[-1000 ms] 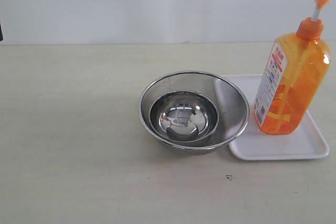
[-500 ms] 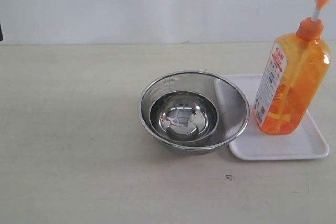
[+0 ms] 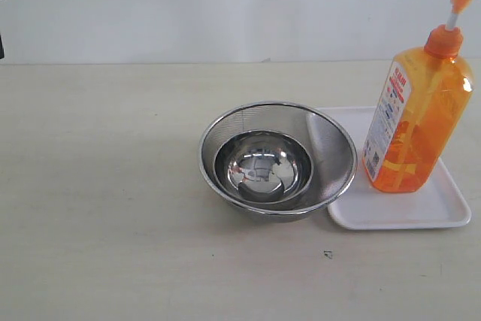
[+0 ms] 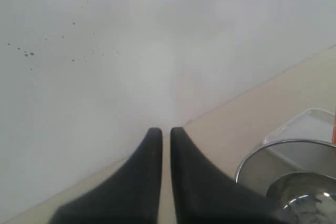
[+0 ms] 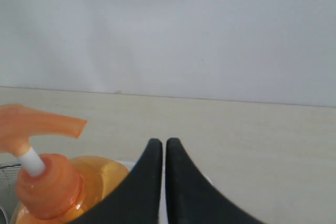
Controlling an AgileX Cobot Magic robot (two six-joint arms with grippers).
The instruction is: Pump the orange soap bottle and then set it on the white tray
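Plain white wall [image 3: 225, 5] behind pale beige tabletop [image 3: 98, 186].

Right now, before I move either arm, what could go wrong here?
1. The right pincer is shut and hangs near the pump head; a careless move could knock the tall orange soap bottle over.
2. The mesh bowl crowds the white tray at its left edge, so a toppling bottle or shifted tray could strike it.

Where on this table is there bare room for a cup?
The wide table stretch left of the mesh bowl, and the strip in front. Crowded right: orange soap bottle on the white tray, beside the bowl.
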